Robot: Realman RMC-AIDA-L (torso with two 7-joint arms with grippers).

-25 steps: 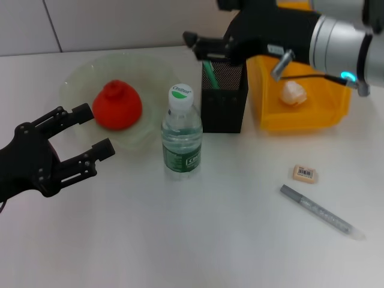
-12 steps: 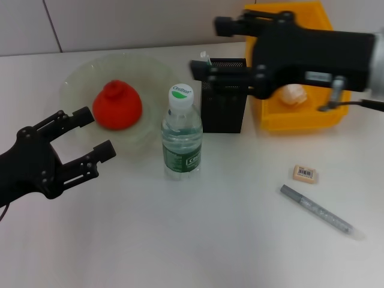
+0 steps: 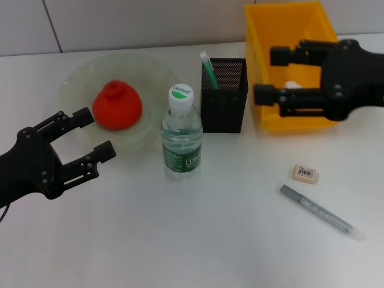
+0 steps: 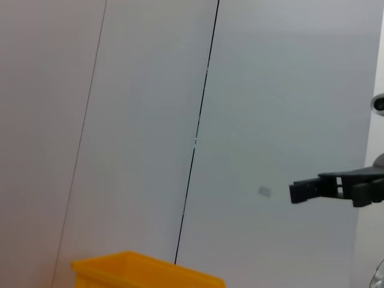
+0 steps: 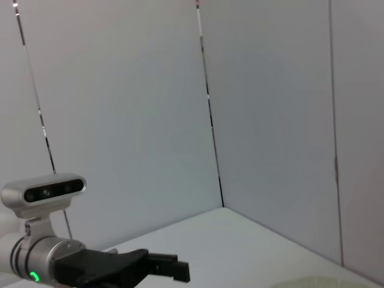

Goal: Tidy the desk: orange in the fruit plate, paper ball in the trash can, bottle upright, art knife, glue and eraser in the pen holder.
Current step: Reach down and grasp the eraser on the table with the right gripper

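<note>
My right gripper (image 3: 269, 75) hangs over the trash can (image 3: 271, 21), fingers spread, empty. Left gripper (image 3: 90, 133) open at 9 o'clock. Eraser (image 3: 305, 173) lies at 4 o'clock of the pen holder (image 3: 224, 102); bottle (image 3: 181, 133) upright.

Light was bright and even from overhead, and the white tabletop (image 3: 198, 240) showed only soft, faint shadows beside the bottle (image 3: 182, 135) and the pen holder (image 3: 224, 96). No harsh glare appeared, though the fruit plate (image 3: 78, 78) carried pale sheen along its rim. The head view was sharp except for the blurred right gripper. Both wrist views showed flat, evenly lit grey wall panels.
</note>
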